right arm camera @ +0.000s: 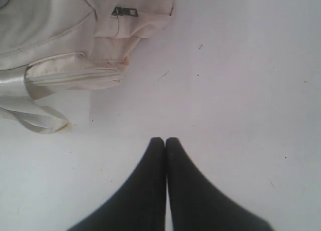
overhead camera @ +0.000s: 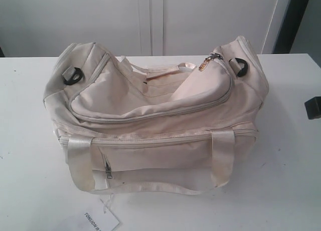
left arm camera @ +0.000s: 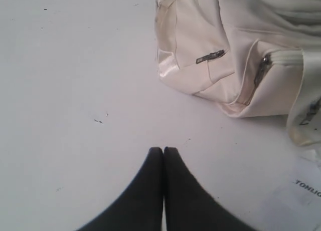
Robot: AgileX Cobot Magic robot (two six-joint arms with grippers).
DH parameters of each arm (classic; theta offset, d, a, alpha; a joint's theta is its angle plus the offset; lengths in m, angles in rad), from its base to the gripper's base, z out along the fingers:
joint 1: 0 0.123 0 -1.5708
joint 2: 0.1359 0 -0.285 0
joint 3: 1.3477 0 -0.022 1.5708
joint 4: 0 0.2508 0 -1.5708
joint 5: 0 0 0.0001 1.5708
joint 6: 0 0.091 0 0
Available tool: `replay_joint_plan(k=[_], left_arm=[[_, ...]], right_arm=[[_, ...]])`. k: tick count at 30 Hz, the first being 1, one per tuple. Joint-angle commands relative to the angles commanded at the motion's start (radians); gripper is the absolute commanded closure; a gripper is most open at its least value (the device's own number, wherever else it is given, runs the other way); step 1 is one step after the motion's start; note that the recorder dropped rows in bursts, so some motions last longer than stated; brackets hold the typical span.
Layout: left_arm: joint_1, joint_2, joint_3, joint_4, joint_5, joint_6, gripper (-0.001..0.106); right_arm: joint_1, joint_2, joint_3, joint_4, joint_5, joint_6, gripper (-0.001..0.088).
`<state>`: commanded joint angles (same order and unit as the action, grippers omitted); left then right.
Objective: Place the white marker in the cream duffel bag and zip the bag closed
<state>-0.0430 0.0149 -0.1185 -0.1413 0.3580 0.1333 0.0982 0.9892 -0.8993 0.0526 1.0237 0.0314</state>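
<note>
Cream duffel bag (overhead camera: pixel 150 110) shows its gold pull (overhead camera: pixel 203 66) only in the exterior view.

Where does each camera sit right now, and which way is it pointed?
Exterior: raised, off the arms, looking down at the cream duffel bag on the white table; no arm clearly visible.
Left wrist: behind the shut left gripper, facing table and one bag end.
Right wrist: behind the shut right gripper, facing table and a bag end.
Shared: exterior and left wrist both show the paper tag.
</note>
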Motion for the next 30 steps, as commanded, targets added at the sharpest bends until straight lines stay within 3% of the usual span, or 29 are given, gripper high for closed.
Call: replay_joint_plan(k=[9, 23, 30], left_arm=[[0.0, -0.015, 0.118, 0.016, -0.056, 0.002, 0.105], [0.0, -0.015, 0.119, 0.012, -0.053, -0.016, 0.105], [0.0, -0.015, 0.119, 0.016, -0.057, -0.084, 0.105]], right_arm=[[0.0, 0.0, 0.0, 0.0, -0.001, 0.0, 0.0868], [0.0, 0.0, 0.0, 0.0, -0.001, 0.0, 0.0868], [0.0, 0.0, 0.0, 0.0, -0.001, 0.0, 0.0868]])
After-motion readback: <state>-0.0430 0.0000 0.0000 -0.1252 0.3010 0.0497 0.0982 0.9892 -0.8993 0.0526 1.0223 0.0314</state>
